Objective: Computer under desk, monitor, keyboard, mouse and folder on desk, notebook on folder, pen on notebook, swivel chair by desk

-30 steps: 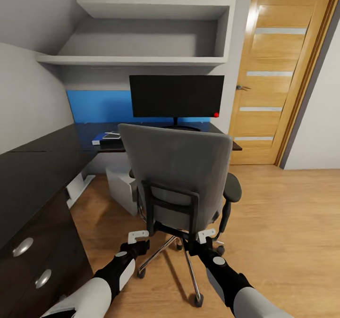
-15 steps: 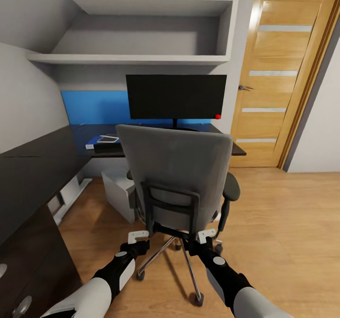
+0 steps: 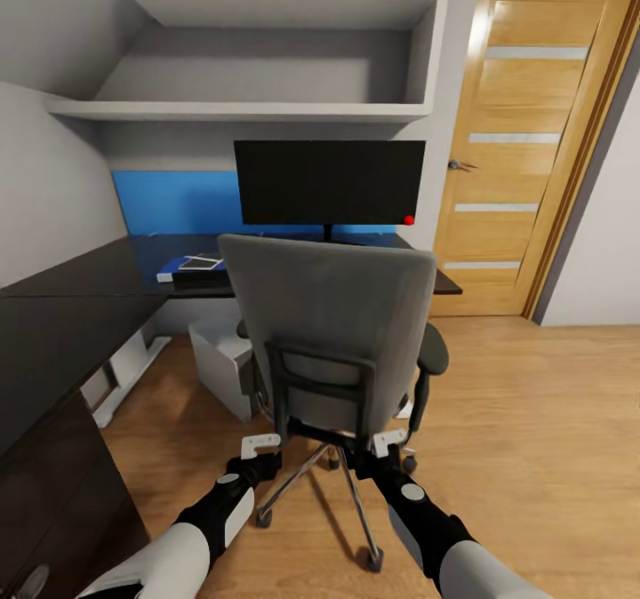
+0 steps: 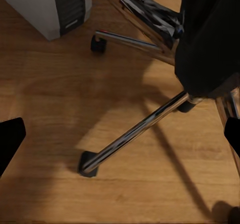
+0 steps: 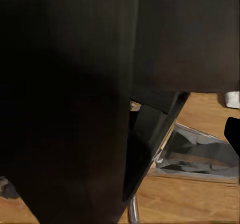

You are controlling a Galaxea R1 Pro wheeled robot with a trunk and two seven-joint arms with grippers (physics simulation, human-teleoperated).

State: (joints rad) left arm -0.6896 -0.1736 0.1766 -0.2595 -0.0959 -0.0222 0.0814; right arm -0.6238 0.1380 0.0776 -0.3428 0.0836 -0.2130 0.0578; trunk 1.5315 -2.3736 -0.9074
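While both grippers sit low centre behind the swivel chair (image 3: pixel 333 332), the chair step seems in hand. Left gripper (image 3: pixel 260 444) looks spread; right gripper (image 3: pixel 389 443) – cannot tell. Next: push chair twd desk (image 3: pixel 62 315) – folder (image 3: pixel 182 268) already there, mid-left.

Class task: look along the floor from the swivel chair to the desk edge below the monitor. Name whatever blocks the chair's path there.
Nothing visible blocks it. The swivel chair faces the desk below the monitor over bare floor; the computer stands left of that path, under the desk.
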